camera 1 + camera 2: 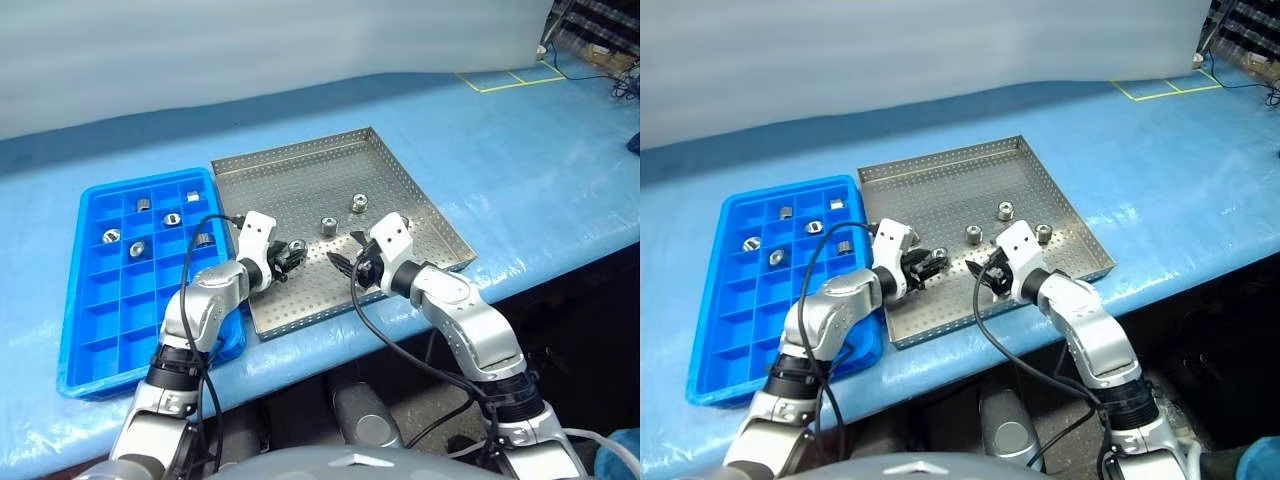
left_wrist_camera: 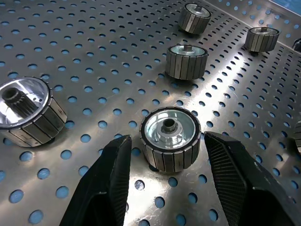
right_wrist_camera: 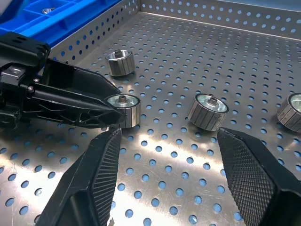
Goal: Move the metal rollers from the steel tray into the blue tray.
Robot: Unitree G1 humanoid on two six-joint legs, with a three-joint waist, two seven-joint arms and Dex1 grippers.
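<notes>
— Look at the left gripper (image 2: pixel 167 181), its black fingers are spread with a gap on either side of one roller (image 2: pixel 170 138) on the steel tray (image 1: pixel 300 165). Not touching it on either side, as far as I can see.

— And the right gripper (image 3: pixel 188 165)?

— Fingers standing wide, nothing between them, hovering low over the same tray just beside the left one. From its own wrist camera you can see the left's finger right beside that roller.

— How many metal rollers left on the steel?

— I count at least four more: one near the left gripper (image 2: pixel 26 110) and three farther off (image 2: pixel 186 61), (image 2: pixel 194 18), (image 2: pixel 262 38). The blue tray (image 1: pixel 95 365) already holds several, each in its own cell (image 1: pixel 111 236).

— What worries you?

— The roller sits on its flat end and it's round. If the fingers close off-centre, I reckon one touches first and shoves it, so it tips and rolls across the perforated floor. And the two grippers are close; the right could clip the left on the lift
</notes>
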